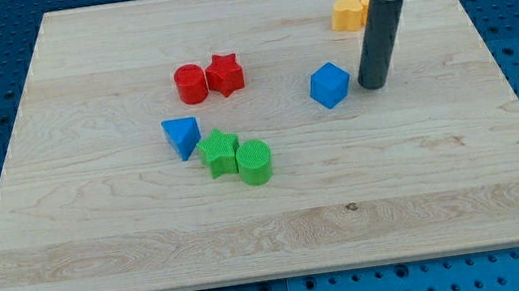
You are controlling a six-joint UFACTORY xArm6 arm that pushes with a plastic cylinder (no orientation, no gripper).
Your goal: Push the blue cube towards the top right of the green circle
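The blue cube (329,85) lies on the wooden board (445,181), right of centre. The green circle (254,161) is a short cylinder below and to the left of the cube, touching a green star (219,152). My tip (373,84) rests on the board just right of the blue cube, a small gap apart from it. The rod rises from there toward the view's top.
A blue triangle (182,136) lies left of the green star. A red cylinder (191,83) and red star (224,74) sit together above them. An orange block (350,13) is partly hidden behind the rod at the top. Blue perforated table surrounds the board.
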